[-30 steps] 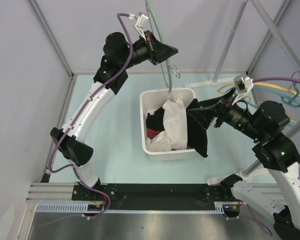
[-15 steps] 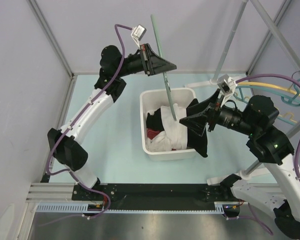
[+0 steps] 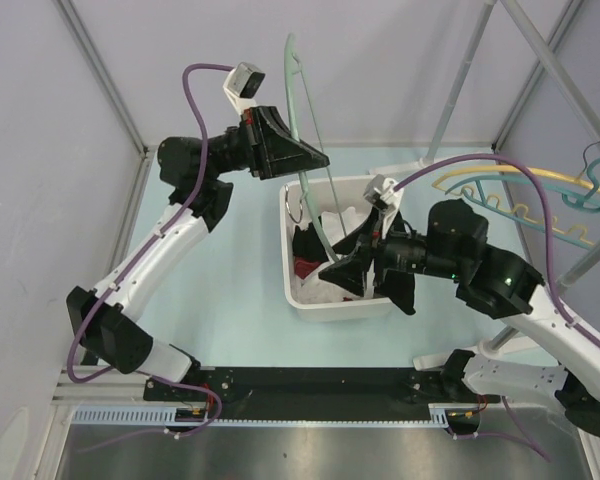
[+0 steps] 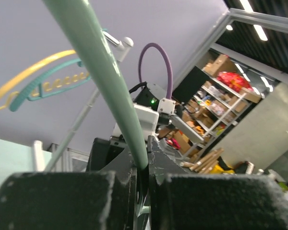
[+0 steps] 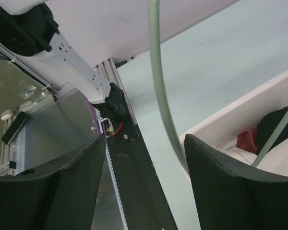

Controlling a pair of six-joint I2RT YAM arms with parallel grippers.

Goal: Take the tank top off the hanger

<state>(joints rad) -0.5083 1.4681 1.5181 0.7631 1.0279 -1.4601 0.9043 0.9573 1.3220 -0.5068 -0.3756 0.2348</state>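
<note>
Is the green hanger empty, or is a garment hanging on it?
Empty. The hanger shows only its bare green frame, clamped in the left gripper; no cloth drapes from it. Clothes lie in the white bin.

The pale green table (image 3: 230, 260) carries one white bin (image 3: 320, 306) (clothes (image 3: 305, 248) heaped inside) near its middle.

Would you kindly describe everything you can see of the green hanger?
The hanger is pale green and looks like smooth plastic. It is bow-shaped: a thick curved arm with a thinner straight bar. It is held up over the white bin, bare of clothing. The left pincer is shut on its middle. Its lower end passes between the open fingers of the right pincer, seemingly untouched.
</note>
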